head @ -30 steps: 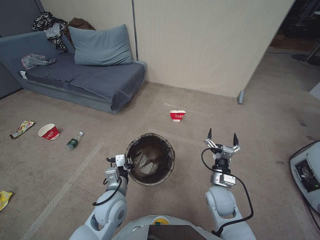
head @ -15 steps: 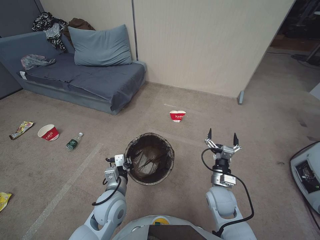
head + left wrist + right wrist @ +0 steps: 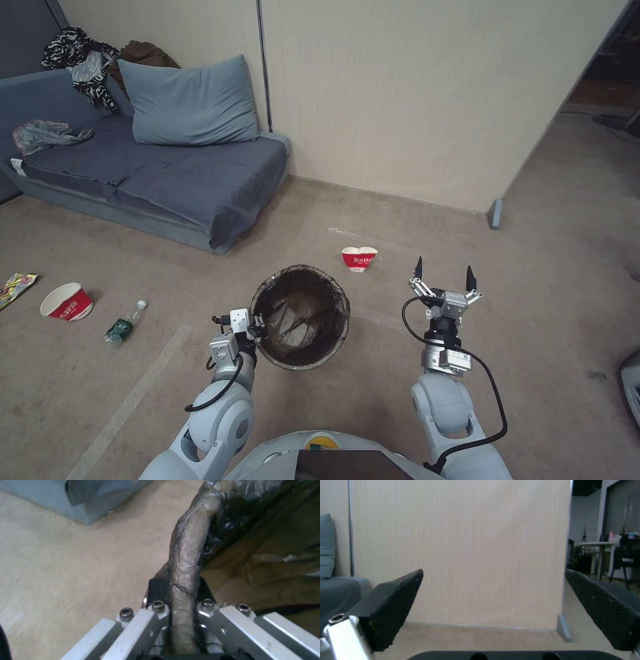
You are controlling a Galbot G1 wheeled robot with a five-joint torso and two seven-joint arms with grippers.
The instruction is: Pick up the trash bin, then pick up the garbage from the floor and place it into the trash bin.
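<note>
Beige carpet (image 3: 400, 393) runs up to a grey sofa (image 3: 153, 180) and a pale panel wall (image 3: 413, 100). At the far left of the floor a wrapper (image 3: 16, 288) lies at the edge of the head view, with a red-and-white cup (image 3: 67, 303) standing upright just beside it and a small bottle (image 3: 123, 324) a little further right, lying down. Near the middle the left gripper (image 3: 257, 329) holds the bin (image 3: 301, 317) by its near-left rim; in the left wrist view the fingers (image 3: 156, 591) pinch the bag-wrapped rim (image 3: 187, 555) from either side, so they are clamped narrow on it. Inside, the dark liner (image 3: 297, 320) sags in folds. Beyond the bin, towards the wall, a second cup (image 3: 359, 258) lies on the carpet, apart from both arms. On the right the right gripper (image 3: 445, 274) points at the wall, well clear of the bin, its black fingers (image 3: 388, 608) spread wide and holding nothing.
</note>
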